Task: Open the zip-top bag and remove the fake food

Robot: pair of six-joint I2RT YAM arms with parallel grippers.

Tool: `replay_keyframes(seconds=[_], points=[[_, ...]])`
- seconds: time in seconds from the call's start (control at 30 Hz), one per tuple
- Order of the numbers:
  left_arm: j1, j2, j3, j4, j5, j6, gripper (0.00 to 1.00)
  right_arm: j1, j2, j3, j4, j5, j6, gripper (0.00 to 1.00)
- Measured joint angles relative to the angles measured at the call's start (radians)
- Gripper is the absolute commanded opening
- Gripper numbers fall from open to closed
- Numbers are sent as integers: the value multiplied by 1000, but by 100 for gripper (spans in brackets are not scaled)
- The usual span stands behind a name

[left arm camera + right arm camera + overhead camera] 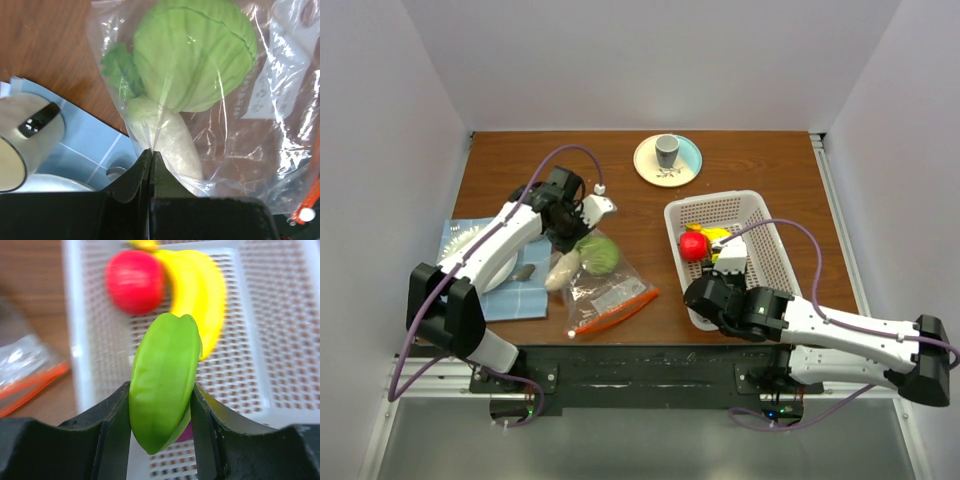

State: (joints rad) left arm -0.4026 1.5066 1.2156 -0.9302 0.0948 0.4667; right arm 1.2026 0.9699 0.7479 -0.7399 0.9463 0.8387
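The clear zip-top bag point(605, 285) lies on the table with its orange-red zip strip point(615, 312) toward the near edge. Inside it are a green cabbage-like piece point(195, 55) and a cream oval piece point(167, 137). My left gripper point(151, 152) is shut on a fold of the bag's plastic at its far end. My right gripper point(161, 410) is shut on a green fake food piece point(165, 375) above the near end of the white basket point(775, 262). A red round fruit point(132, 280) and a yellow banana bunch point(197, 295) lie in the basket. A purple piece shows just behind the green one.
A plate point(692, 160) with a grey cup point(666, 150) stands at the back middle. A blue tiled cloth point(510, 295) lies at the left under my left arm, with a small grey object point(524, 271) on it. A printed paper slip point(280, 65) is inside the bag.
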Motion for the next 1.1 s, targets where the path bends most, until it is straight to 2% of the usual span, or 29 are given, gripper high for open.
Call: replay_keyframes(seconds=[0.03,0.13,0.17,0.2,0.27,0.4,0.5,0.63,0.8,0.93,1.1], points=[[-1,3,22,-7,8,-4,0,-15,16,3,-32,26,28,40],[-16,6,92,-28,21,-23,0,-47,100,23,-90,86,84,62],[-29,5,108,-32,21,-31,0,-48,126,27,-92,94,90,77],[-47,4,119,-32,18,-38,0,-48,156,32,-94,104,96,82],[-87,-2,129,-39,19,-48,0,-48,205,40,-91,117,95,90],[-144,-23,160,-81,55,-64,0,-37,235,49,-49,127,33,97],[-144,-56,164,-87,68,-64,0,22,205,48,59,124,-73,96],[-143,-92,107,-61,56,-64,0,124,147,41,231,72,-197,83],[-143,-92,-22,-22,-2,-64,0,225,105,-37,447,-50,-297,71],[-143,-87,-79,7,-52,-64,0,276,141,-94,568,-145,-327,61],[-143,-79,-85,34,-75,-64,0,282,254,-126,717,-214,-349,56]])
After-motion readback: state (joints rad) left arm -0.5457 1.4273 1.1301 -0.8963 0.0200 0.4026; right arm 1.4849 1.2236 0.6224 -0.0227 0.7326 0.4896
